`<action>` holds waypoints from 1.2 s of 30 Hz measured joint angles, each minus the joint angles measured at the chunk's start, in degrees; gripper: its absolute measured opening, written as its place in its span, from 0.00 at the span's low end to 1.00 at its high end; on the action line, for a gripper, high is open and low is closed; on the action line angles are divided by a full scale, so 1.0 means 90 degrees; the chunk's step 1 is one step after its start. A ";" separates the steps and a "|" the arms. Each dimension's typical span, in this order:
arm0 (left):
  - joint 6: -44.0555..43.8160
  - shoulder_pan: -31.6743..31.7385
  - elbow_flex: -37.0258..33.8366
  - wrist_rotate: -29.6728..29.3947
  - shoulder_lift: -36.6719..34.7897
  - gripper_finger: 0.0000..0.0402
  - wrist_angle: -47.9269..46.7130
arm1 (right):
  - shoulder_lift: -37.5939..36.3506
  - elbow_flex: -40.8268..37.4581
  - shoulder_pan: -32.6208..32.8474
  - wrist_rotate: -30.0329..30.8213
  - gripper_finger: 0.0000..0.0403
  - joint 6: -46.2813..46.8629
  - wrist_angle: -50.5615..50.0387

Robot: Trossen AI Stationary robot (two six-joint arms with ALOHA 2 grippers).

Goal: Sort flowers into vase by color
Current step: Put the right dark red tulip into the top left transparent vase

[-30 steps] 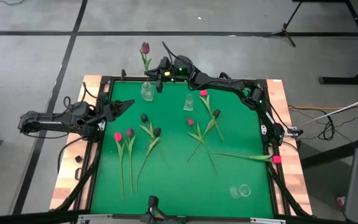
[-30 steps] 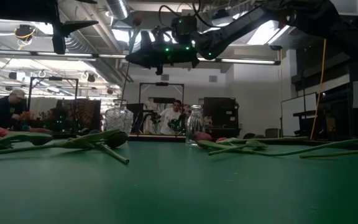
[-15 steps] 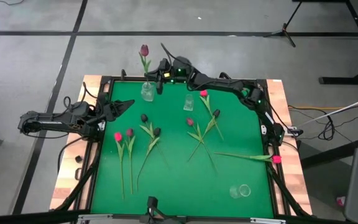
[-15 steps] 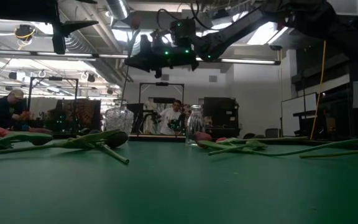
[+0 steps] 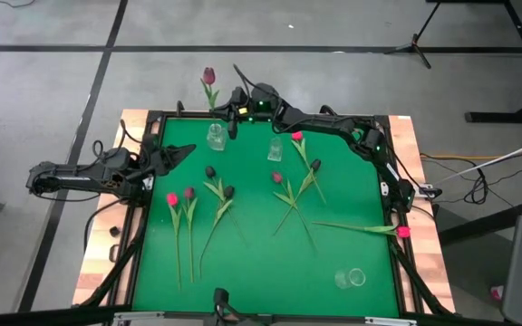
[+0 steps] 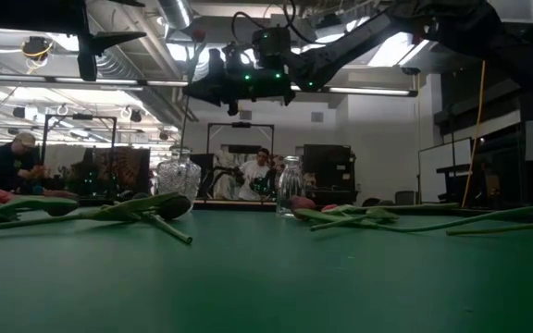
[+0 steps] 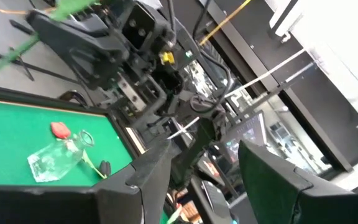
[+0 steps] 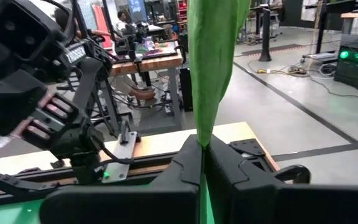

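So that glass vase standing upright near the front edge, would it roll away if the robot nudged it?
Probably not. The vase stands upright on the flat green mat, nothing beside it, so a sideways nudge would likely slide or tip it. Being clear glass, it looks smooth, maybe slippery to pinch, and could chip if knocked off the table.

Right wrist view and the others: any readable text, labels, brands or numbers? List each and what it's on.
No text can be read in any view.
White lettering on the left arm's housing in the right wrist view: too blurred to read.
Yellow tag on the right arm's wrist in the left wrist view: no characters legible.
Flowers, vases, mat: unmarked.
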 joint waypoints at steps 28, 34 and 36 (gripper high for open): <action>0.2851 0.1367 0.1848 -0.0144 0.1837 0.46 -0.2049 | -0.0010 0.1731 0.0000 -0.1381 0.02 0.0457 -0.1461; 0.3402 0.1818 0.2131 0.0740 0.2264 0.46 -0.2081 | -0.0010 0.2350 0.0002 -0.1972 0.02 0.0436 -0.2083; 0.3404 0.1989 0.2131 0.1123 0.2334 0.46 -0.1948 | -0.0012 0.2442 0.0002 -0.2101 0.02 0.0436 -0.2141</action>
